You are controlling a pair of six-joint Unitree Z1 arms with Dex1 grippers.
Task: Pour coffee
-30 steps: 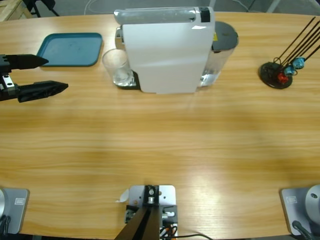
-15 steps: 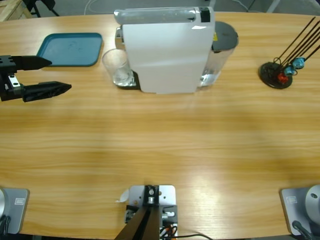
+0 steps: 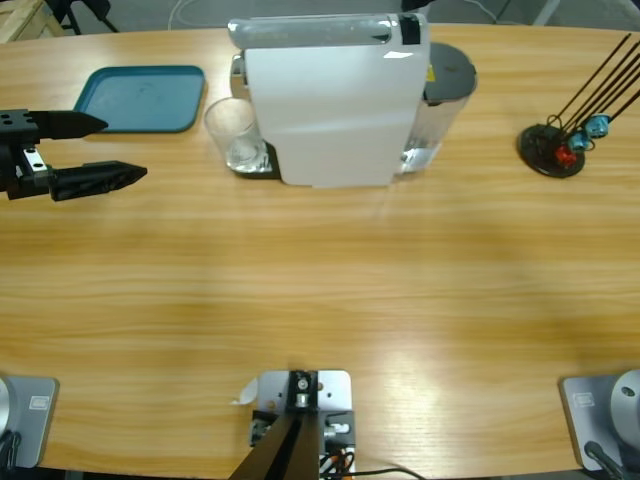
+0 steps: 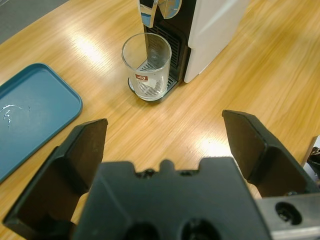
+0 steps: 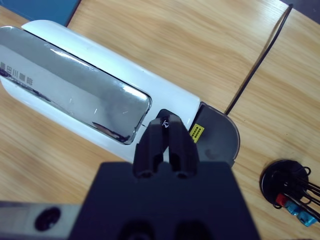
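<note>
The table (image 3: 320,290) was pale varnished wood, faintly glossy. Beyond the left gripper (image 4: 165,145) of matt black plastic stood a clear glass (image 4: 146,66), beside a smooth white plastic machine (image 3: 330,110) with a mirror-bright chrome lid (image 5: 70,90). The teal tray (image 4: 30,115) looked like smooth plastic.

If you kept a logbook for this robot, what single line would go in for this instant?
left end effector: open, empty, facing glass | right end effector: shut, above coffee machine | glass: under spout | tray: untouched
</note>
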